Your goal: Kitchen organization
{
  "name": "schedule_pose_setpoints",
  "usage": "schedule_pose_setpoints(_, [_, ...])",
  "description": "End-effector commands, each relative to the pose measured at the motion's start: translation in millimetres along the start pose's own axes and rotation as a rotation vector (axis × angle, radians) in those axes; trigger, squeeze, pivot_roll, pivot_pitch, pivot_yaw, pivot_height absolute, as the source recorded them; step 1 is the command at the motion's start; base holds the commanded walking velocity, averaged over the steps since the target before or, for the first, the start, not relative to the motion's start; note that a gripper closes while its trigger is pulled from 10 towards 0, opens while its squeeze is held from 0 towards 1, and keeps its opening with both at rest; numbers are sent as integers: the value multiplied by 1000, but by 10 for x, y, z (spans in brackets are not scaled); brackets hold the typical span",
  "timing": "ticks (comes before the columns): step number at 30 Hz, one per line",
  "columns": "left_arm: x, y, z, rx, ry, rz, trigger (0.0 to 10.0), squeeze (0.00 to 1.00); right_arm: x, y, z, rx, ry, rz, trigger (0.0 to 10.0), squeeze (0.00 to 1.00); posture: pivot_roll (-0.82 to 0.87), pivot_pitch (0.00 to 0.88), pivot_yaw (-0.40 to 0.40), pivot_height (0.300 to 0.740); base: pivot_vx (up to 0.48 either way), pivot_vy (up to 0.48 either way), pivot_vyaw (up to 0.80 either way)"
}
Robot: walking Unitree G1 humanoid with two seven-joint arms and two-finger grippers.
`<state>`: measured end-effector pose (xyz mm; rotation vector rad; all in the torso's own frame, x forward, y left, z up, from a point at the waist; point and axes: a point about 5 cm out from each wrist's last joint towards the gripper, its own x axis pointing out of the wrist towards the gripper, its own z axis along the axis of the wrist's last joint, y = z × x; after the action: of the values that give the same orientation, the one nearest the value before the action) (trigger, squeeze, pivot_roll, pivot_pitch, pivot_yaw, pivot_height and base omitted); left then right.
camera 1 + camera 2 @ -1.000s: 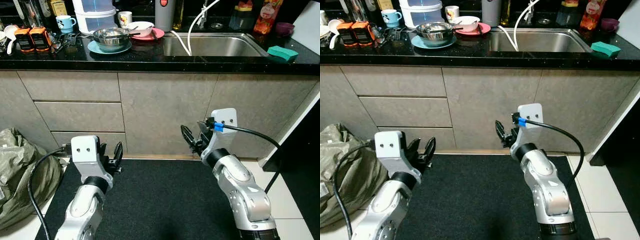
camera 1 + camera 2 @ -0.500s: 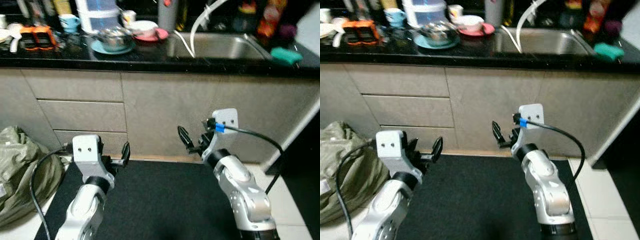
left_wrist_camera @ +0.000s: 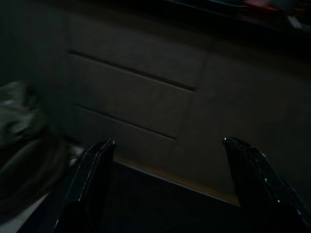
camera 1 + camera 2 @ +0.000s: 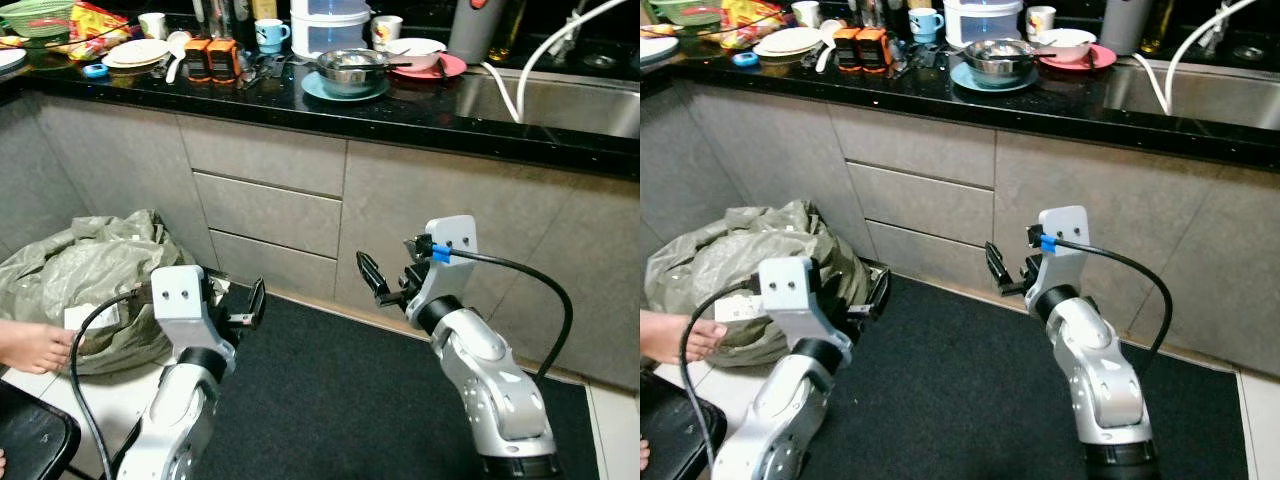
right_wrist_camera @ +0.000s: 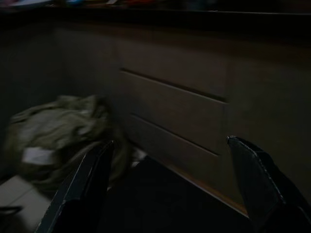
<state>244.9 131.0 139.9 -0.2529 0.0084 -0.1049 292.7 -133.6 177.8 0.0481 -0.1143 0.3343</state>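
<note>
1. Compared with one second ago, the head camera has swung toward the robot's left: the sink (image 4: 560, 100) now sits at the right edge, and a green bag (image 4: 95, 270) on the floor shows more fully and a person's foot (image 4: 30, 345) has come into view. Both arms keep the same low, forward pose.
2. Left gripper (image 3: 167, 160): fingers spread wide, holding nothing, aimed at the lower drawers (image 4: 265, 215).
3. Right gripper (image 5: 170, 165): fingers spread wide, empty, level with the cabinet front.
4. Task items remain on the black countertop (image 4: 400, 115): steel bowl (image 4: 350, 70) on a teal plate, pink plate (image 4: 440, 65), blue mug (image 4: 268, 33), orange containers (image 4: 212, 58).
5. Progress judgement: nothing sorted yet; all organizing remains.
</note>
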Motion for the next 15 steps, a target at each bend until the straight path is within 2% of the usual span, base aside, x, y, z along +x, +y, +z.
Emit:
schedule_pose_setpoints(1, [-13,30,-51,3,25,12,10000,0,16,12,8,14,-16,13,10000,0,111,0,28,740,0,0,0])
schedule_pose_setpoints(5, [-12,20,-39,13,19,-3,10000,0,22,13,10,18,-17,8,10000,0,110,0,30,740,0,0,0])
schedule_pose_setpoints(15, [-39,90,-22,11,15,-3,10000,0,27,-11,4,32,-17,-29,10000,0,114,0,34,740,347,0,0])
